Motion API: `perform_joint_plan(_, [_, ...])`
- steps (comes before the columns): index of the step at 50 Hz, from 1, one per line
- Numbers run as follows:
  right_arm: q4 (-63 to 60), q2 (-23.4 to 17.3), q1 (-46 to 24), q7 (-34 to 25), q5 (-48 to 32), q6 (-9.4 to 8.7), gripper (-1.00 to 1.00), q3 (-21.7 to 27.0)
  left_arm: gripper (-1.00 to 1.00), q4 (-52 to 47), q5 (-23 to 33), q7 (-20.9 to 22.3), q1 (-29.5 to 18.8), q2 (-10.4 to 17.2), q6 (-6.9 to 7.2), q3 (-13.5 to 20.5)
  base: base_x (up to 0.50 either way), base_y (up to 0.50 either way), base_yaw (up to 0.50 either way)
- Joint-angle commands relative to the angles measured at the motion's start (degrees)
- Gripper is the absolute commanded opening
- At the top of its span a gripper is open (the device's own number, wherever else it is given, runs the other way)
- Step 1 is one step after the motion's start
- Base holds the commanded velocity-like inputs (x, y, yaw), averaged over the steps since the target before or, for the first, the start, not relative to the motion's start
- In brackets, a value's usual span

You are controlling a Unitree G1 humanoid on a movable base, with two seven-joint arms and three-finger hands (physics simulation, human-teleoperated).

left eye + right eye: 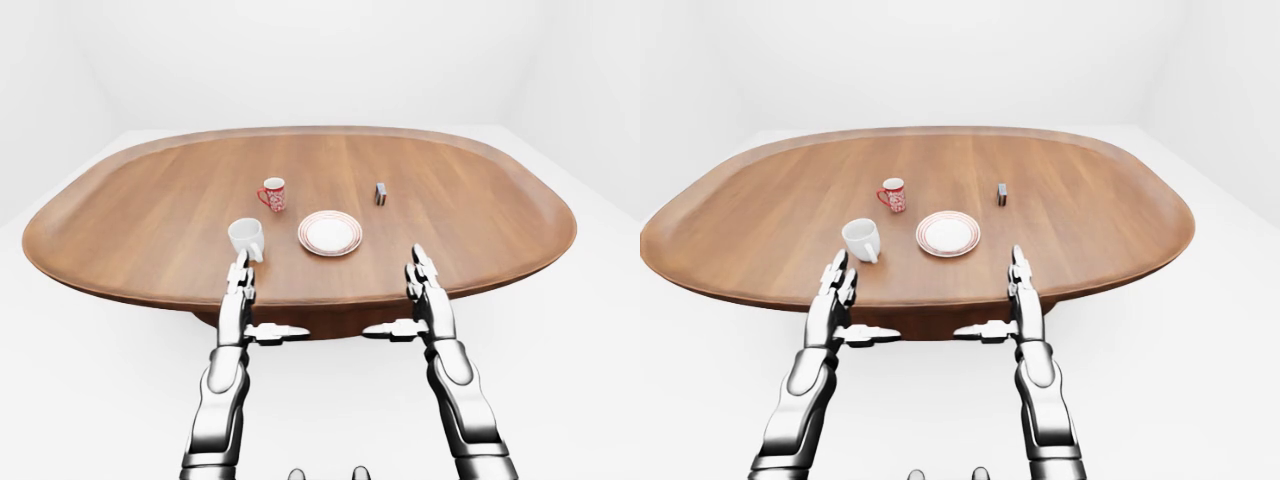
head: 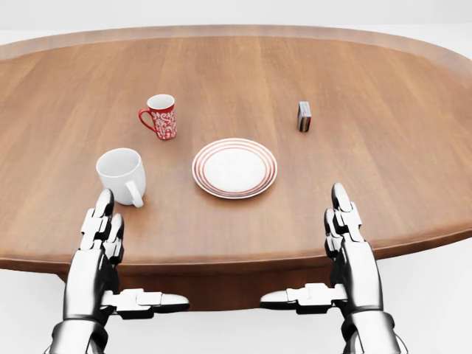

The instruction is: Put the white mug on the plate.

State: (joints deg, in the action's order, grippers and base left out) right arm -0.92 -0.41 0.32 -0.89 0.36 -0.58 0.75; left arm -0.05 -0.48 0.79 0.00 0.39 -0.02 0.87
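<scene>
1. White walls and a pale floor surround the large oval wooden table (image 2: 383,169) with its raised rim; in your head view it fills most of the picture.
2. Your target, the plain white ceramic mug (image 2: 122,175), stands upright on the tabletop at centre-left of the head view, open mouth up, handle turned toward the bottom right.
3. Just right of it, not touching, sits the round white plate with red rings (image 2: 234,167). It lies flat, with nothing on it.
4. Above the white mug, toward the top of the view, is a red-and-white patterned mug (image 2: 161,116), upright, handle to the left.
5. Well to the right, near the top, stands a small dark box with coloured stripes (image 2: 304,116). Detail is too small to read.
6. Your left hand (image 2: 99,251) hovers at the table's near edge, just below the white mug and apart from it. Fingers are extended upward, thumb out to the right, holding nothing.
7. Your right hand (image 2: 346,254) mirrors it at lower right, below and to the right of the plate. Fingers straight, thumb out to the left, holding nothing.
</scene>
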Motion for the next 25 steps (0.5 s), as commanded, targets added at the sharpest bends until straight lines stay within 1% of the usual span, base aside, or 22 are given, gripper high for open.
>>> perform_joint_plan(1, [-1.92, -0.54, 0.7, -1.39, 0.28, -1.13, 1.0, 1.06, 1.0, -0.33, -0.61, 1.14, 0.5, 0.46, -0.6, 1.07, 0.0, 0.0, 0.0])
perform_joint_plan(4, [-1.01, -0.5, 0.67, -1.51, 0.46, -0.16, 1.0, 1.19, 1.0, -1.49, -0.77, 1.21, 0.75, 0.47, 0.18, 1.02, 0.0, 0.0, 0.0])
perform_joint_plan(5, [-1.48, -0.47, 0.82, -1.42, 0.54, -0.33, 1.0, 1.23, 1.0, -1.75, -0.87, 1.23, 0.73, 0.5, 0.38, 1.1, 0.0, 0.0, 0.0])
perform_joint_plan(6, [-2.79, -0.58, 1.07, -1.3, 0.52, -1.18, 1.0, 1.35, 1.0, -2.22, -1.16, 1.18, 0.5, 0.6, 0.91, 1.42, 0.0, 0.0, 0.0])
perform_joint_plan(7, [-3.47, -0.62, 1.25, -1.25, 0.56, -1.53, 1.0, 1.46, 1.0, -2.7, -1.24, 1.13, 0.44, 0.66, 1.33, 1.55, 0.0, 0.0, 0.0])
perform_joint_plan(9, [-6.96, -0.77, 2.01, -0.66, 0.51, -2.82, 1.0, 2.1, 1.0, -4.11, -1.55, 1.03, -0.47, 1.26, 2.07, 2.56, 0.0, 0.0, 0.0])
perform_joint_plan(10, [-13.21, -1.25, 3.17, -0.21, 0.61, -4.42, 1.0, 3.15, 1.0, -8.0, -4.25, 0.4, -2.77, 2.43, 5.02, 5.61, 0.0, 0.0, 0.0])
perform_joint_plan(14, [-25.42, -1.69, 5.03, -0.12, 1.29, -4.42, 1.0, 6.9, 1.0, -13.99, -7.06, -0.93, -5.92, 5.15, 5.02, 10.15, 0.0, 0.0, 0.0])
perform_joint_plan(15, [-31.2, -2.21, 5.58, 0.01, 1.11, -4.42, 1.0, 8.79, 1.0, -15.42, -8.07, -1.29, -6.61, 5.76, 5.02, 11.37, 0.0, 0.0, 0.0])
perform_joint_plan(16, [-35.18, -2.25, 5.83, -0.31, 1.34, -4.42, 1.0, 10.41, 1.0, -17.2, -8.57, -2.09, -8.11, 7.64, 5.02, 13.81, 0.0, 0.0, 0.0])
perform_joint_plan(18, [-40.12, -1.96, 5.97, -1.0, 1.53, -4.42, 1.0, 12.82, 1.0, -16.62, -8.86, -2.85, -9.32, 9.03, 5.02, 15.78, 0.0, 0.0, 0.0])
perform_joint_plan(19, [-42.69, -1.98, 5.93, -1.42, 1.71, -4.42, 1.0, 14.19, 1.0, -17.06, -10.33, -3.09, -9.88, 9.73, 5.02, 17.04, 0.0, 0.0, 0.0])
perform_joint_plan(20, [-47.07, -2.37, 5.84, -1.77, 1.93, -4.42, 1.0, 16.55, 1.0, -17.48, -12.02, -3.63, -10.84, 11.08, 5.02, 19.08, 0.0, 0.0, 0.0])
perform_joint_plan(22, [-50.67, -2.11, 5.38, -2.8, 2.4, -4.42, 1.0, 19.13, 1.0, -17.49, -13.81, -4.28, -11.43, 12.42, 5.02, 20.41, 0.0, 0.0, 0.0])
perform_joint_plan(23, [-52.69, -2.15, 5.15, -3.28, 2.94, -4.42, 1.0, 21.02, 1.0, -17.54, -15.32, -4.71, -12.07, 13.29, 5.02, 21.64, 0.0, 0.0, 0.0])
perform_joint_plan(24, [-54.41, -2.15, 4.98, -3.81, 3.36, -4.42, 1.0, 22.36, 1.0, -17.4, -16.32, -5.64, -12.51, 13.84, 5.02, 22.56, 0.0, 0.0, 0.0])
perform_joint_plan(25, [-56.48, -2.09, 4.85, -4.05, 3.76, -4.42, 1.0, 23.96, 1.0, -17.35, -17.29, -7.55, -12.83, 14.16, 5.02, 23.82, 0.0, 0.0, 0.0])
